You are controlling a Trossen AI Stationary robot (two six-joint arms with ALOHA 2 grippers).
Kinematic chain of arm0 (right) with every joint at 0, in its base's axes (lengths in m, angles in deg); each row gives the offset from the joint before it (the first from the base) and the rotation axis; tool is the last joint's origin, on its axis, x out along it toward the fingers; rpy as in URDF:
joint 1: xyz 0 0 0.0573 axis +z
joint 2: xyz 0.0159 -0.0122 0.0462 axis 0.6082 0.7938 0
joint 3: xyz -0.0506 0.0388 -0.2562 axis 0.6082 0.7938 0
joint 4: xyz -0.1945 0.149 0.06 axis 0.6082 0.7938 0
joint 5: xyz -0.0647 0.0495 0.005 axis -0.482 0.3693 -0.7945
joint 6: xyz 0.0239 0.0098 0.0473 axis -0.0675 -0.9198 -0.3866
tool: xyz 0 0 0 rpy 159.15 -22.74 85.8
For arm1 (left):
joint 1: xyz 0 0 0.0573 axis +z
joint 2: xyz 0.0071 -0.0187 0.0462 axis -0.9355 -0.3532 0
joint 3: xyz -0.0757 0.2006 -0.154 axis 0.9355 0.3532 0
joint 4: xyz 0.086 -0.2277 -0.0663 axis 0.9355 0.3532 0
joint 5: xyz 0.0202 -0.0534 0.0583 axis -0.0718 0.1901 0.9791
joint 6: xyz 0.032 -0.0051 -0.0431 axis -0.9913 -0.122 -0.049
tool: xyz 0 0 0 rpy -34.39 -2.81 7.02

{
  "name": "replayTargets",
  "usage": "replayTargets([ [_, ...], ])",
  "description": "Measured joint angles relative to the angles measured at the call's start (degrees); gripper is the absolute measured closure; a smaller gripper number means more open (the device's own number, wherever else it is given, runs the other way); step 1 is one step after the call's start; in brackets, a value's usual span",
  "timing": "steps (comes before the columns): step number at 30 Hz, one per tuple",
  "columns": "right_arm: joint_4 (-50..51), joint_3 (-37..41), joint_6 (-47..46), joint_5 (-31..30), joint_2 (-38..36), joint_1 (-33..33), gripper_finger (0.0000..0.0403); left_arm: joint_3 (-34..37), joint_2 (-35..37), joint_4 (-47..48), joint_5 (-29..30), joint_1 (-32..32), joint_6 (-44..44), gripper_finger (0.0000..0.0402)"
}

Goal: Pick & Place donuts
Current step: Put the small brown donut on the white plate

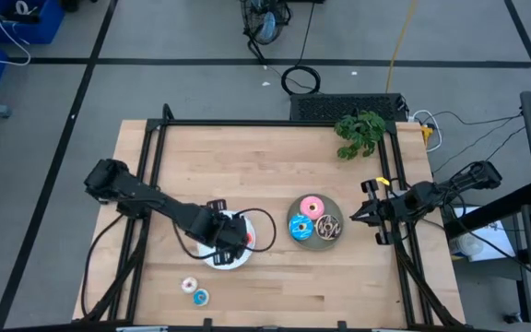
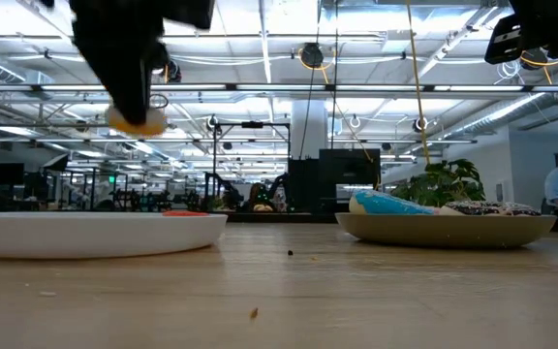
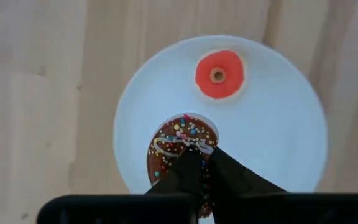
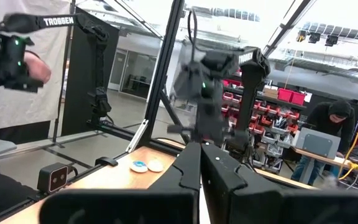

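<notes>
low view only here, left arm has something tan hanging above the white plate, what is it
observer: a brown mini donut with sprinkles; the left gripper has its jaws shut on it.
operator: any minis not on a plate
observer: two, a white-pink mini donut and a blue mini donut, side by side on the bare table, off the white plate.
operator: where's the right arm
observer: the right gripper waits at the table's right edge, beside the grey plate.

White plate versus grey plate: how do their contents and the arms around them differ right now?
The white plate holds one red mini donut, while the grey plate holds three larger ones. The left gripper hangs above the white plate, shut on a brown sprinkled donut; the right gripper waits beside the grey plate, carrying nothing. Both are round and rest on the wooden table.
</notes>
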Motion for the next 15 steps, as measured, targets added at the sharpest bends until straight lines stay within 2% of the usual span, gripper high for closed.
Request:
replayTargets([
  [4,0.0,0.0,0.06,0.0,-0.01,0.0,0.0403,6.14,0.0,-6.58,-2.18,2.69,-1.1,0.0366],
  [11,0.0,0.0,0.17,0.0,0.0,0.0,0.0403,15.2,0.0,-16.46,-5.83,7.09,-1.09,0.0393],
  [15,0.02,0.0,0.2,0.0,0.0,0.0,0.0403,18.13,0.0,-20.39,-7.11,8.34,0.4,0.038],
])
